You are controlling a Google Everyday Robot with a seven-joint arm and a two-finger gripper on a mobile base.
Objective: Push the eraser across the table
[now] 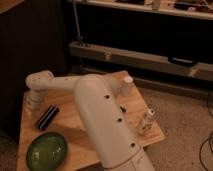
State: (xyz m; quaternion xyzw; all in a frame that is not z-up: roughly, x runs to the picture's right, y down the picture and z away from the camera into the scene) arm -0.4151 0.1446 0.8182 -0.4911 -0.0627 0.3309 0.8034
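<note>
Camera view: shut, empty claw [34, 106] low over tabletop [67, 127], just beside eraser [46, 117]. Likely lining up; next calls for steady shove, avoiding bowl [46, 151].

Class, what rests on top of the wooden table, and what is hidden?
Eraser, green bowl, white cup, small bottle; the claw hangs beside the eraser. The robot arm covers the middle of the table.
</note>
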